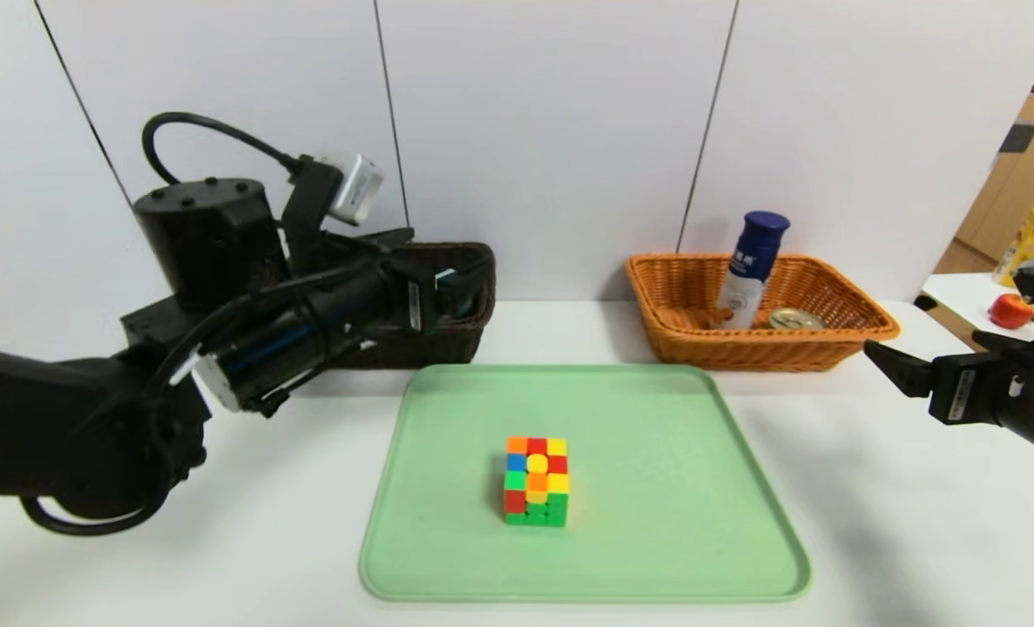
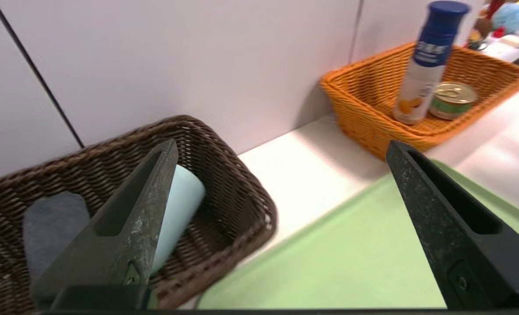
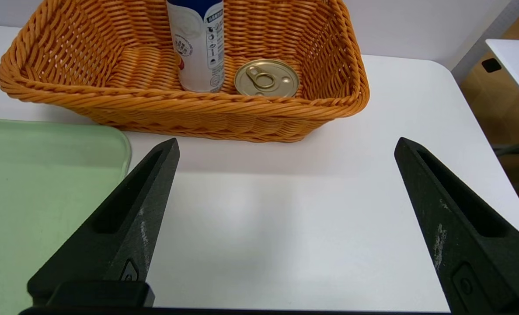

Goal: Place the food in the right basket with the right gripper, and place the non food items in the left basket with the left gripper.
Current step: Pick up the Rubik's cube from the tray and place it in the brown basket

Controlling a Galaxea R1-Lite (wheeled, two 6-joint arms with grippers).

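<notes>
Nearest you on the white table point(image 1: 917, 540) is the green tray point(image 1: 656, 522), and on it sits the puzzle cube point(image 1: 536, 481), alone, a little toward the tray's near left of centre, with nothing touching it.

Your left gripper point(image 2: 281, 175) hangs above the near right corner of the dark brown basket point(image 1: 473, 322), over the gap between that basket and the tray. Its fingers point(image 2: 128, 227) are spread wide and hold nothing. In the left wrist view you can see the pale blue-grey cup point(image 2: 182, 205) lying on its side inside the dark brown basket point(image 2: 224, 175), with the dark grey towel point(image 2: 51, 227) beside it in the same basket.

Your right gripper point(image 1: 895, 366) is off to the right of the tray, low over the table and just in front of the orange basket point(image 1: 830, 344). Its fingers point(image 3: 123, 227) are also wide apart and empty.

Inside the orange basket point(image 3: 198, 109) the white bottle point(image 1: 747, 274) with the dark blue cap stands upright, and the tin point(image 3: 266, 78) sits just beside it, pull-tab up. The green label on the tin point(image 2: 452, 99) shows in the left wrist view.
</notes>
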